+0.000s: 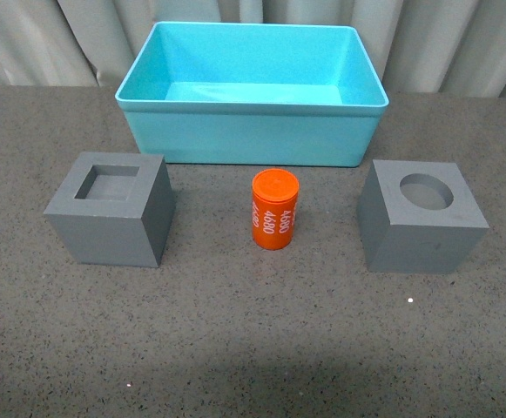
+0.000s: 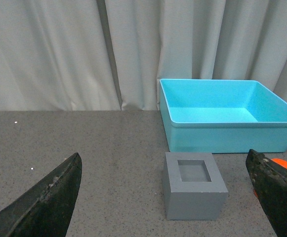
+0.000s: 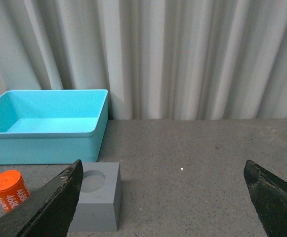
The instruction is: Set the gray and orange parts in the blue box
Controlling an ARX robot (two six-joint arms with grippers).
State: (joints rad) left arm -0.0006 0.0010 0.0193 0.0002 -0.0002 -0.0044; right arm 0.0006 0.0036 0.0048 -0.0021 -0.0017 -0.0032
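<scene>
Left fingers point(image 2: 49, 202) gape wide, empty; the square-hole cube point(image 2: 195, 192) sits ahead between them, the box point(image 2: 227, 136) beyond. The cylinder point(image 2: 285, 164) stands by one finger: a careless sweep could topple it. Right fingers point(image 3: 271, 202), equally wide and empty, have the round-hole cube point(image 3: 101, 197) beside one finger; closing off-centre could shove it across the counter point(image 3: 207, 163).

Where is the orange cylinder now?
Front view: the orange cylinder stands upright between the square-recess cube and the round-recess cube, in front of the blue box.
</scene>
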